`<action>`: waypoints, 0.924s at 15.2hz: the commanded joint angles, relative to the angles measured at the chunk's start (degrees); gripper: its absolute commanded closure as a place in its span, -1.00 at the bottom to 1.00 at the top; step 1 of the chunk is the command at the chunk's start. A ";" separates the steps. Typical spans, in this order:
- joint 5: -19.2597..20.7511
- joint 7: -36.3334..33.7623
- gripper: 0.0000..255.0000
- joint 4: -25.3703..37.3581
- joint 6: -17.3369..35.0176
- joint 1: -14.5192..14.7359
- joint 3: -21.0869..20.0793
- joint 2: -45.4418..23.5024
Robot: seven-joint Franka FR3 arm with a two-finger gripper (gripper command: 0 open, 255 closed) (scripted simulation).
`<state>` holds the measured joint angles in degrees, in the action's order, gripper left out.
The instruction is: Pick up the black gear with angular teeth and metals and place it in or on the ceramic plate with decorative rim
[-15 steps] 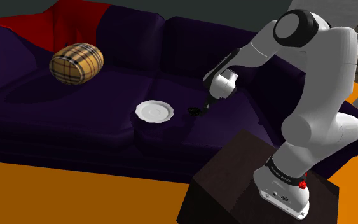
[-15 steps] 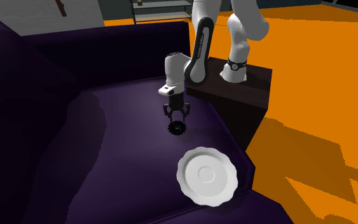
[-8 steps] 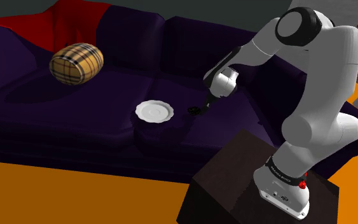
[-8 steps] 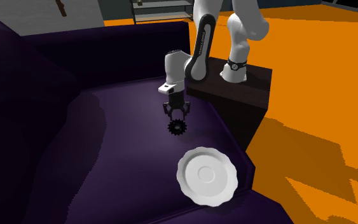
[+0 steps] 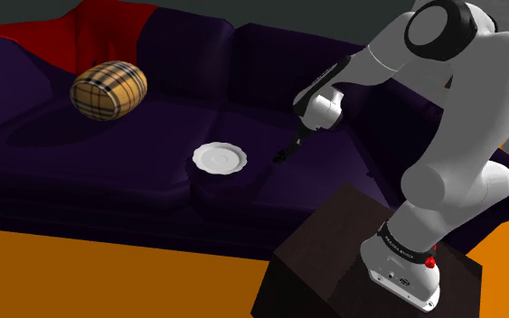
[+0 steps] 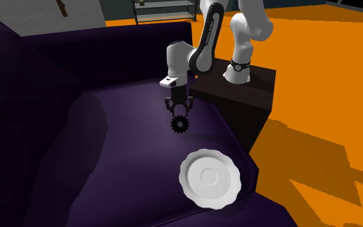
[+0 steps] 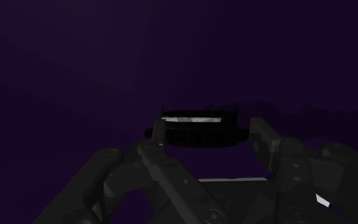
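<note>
Second exterior view: gripper (image 6: 179, 114) clasps the black gear (image 6: 180, 124) over the purple sofa (image 6: 122, 148) seat, apart from the white scalloped plate (image 6: 210, 178). Lettering on the arm's base band (image 5: 404, 242) is too small to read.

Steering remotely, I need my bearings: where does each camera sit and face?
Shoulder view: beside and behind the stand, looking down over the purple sofa; the arm reaches up-left.
Second exterior view: across the sofa, facing the arm, plate nearest; arm and gripper show.
Wrist view: on the hand, looking along the fingers that clasp the black gear.
Shared: both exterior views show plate, gear, stand.
</note>
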<state>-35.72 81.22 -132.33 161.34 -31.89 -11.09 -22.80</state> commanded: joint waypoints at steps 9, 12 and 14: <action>4.04 -7.33 1.00 -0.10 -4.01 3.55 1.49 5.16; 3.14 0.52 -1.00 -0.28 -5.35 0.41 0.78 4.71; 3.28 12.47 -1.00 0.24 -7.42 -3.81 -0.58 2.86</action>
<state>-32.44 87.12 -132.35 154.87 -33.71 -11.06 -19.04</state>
